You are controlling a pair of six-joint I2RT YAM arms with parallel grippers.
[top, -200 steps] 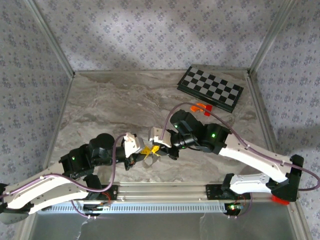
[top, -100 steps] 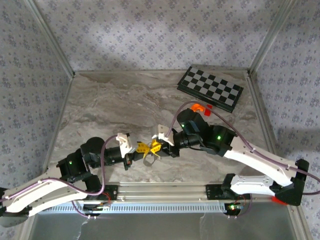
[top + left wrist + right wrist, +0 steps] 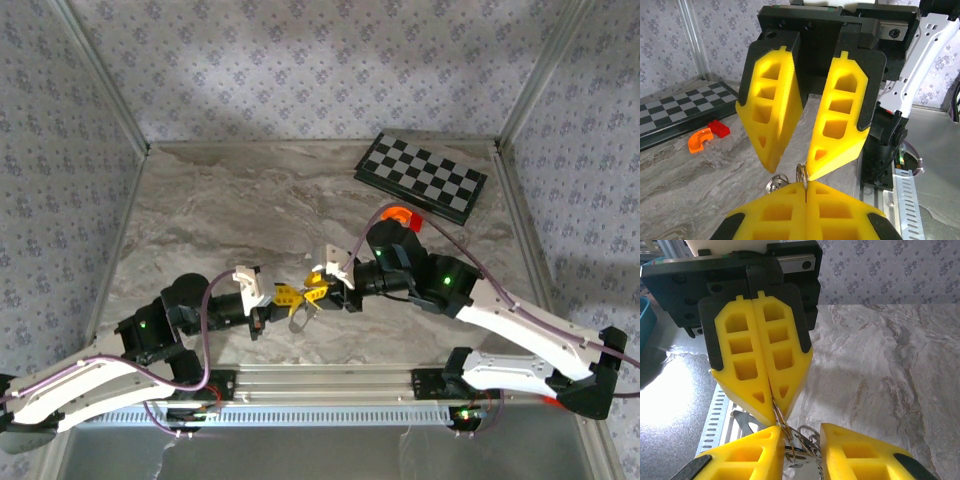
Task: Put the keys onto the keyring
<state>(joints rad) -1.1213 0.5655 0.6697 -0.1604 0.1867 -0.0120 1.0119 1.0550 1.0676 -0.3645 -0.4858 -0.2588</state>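
The metal keyring is pinched edge-on in my left gripper, which is shut on it high above the table. Keys hang below the ring between the two grippers. My right gripper faces the left one tip to tip and stands open, its yellow fingers either side of the keyring and the dangling keys. One of its fingers touches the ring. From above, the left gripper and the right gripper meet near the table's front middle.
A folded chessboard lies at the back right, with an orange curved piece and a red block in front of it. The metal rail runs along the near edge. Patterned walls enclose the table.
My right gripper went from shut to open around the ring and rose slightly. My left arm rose slightly, still holding the keyring.
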